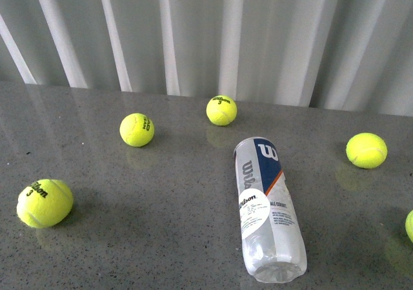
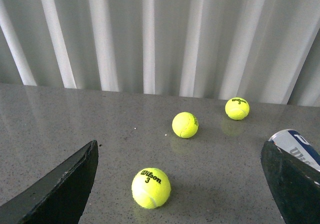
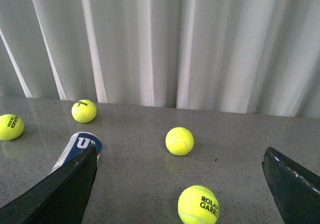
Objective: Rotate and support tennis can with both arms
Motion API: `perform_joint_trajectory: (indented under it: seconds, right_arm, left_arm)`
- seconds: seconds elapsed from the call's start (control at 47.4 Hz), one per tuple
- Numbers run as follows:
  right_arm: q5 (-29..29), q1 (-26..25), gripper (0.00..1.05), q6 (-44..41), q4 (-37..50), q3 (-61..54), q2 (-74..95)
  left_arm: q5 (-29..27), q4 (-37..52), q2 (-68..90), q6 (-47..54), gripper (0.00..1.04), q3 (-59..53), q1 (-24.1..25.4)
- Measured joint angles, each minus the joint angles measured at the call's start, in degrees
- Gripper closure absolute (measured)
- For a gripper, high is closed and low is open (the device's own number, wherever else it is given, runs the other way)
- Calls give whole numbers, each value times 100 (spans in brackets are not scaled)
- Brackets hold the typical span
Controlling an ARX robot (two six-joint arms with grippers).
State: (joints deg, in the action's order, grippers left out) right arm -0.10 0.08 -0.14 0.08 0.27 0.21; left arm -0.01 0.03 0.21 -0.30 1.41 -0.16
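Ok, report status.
Left gripper open, right gripper open, both empty. Tennis can lying flat on table, untouched. Tennis balls scattered, none touching can.

Five fuzzy yellow tennis balls are counted in the front view, the fifth cut by the right edge. One clear plastic tennis can with a navy, white and orange label is seen. One speckled grey tabletop is shown. Two black tapered fingers are counted on the left gripper and two on the right gripper.
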Motion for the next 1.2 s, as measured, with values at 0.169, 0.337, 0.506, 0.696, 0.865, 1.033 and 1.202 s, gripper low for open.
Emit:
perform_joint_trajectory:
  seconds: [0.169, 0.337, 0.506, 0.696, 0.865, 1.033, 1.202]
  right_arm:
    - [0, 0, 7, 0, 0, 0, 0]
    - [0, 0, 7, 0, 0, 0, 0]
    - [0, 0, 7, 0, 0, 0, 0]
    - [0, 0, 7, 0, 0, 0, 0]
    - [0, 0, 7, 0, 0, 0, 0]
    - [0, 0, 7, 0, 0, 0, 0]
    - [0, 0, 7, 0, 0, 0, 0]
  left_arm:
    - [0, 0, 0, 2, 7, 0, 0]
    - [0, 0, 0, 0, 7, 0, 0]
    - [0, 0, 0, 0, 7, 0, 0]
    - [0, 0, 0, 2, 7, 0, 0]
    - [0, 0, 0, 2, 7, 0, 0]
    - [0, 0, 0, 2, 7, 0, 0]
    - [0, 0, 0, 0, 7, 0, 0]
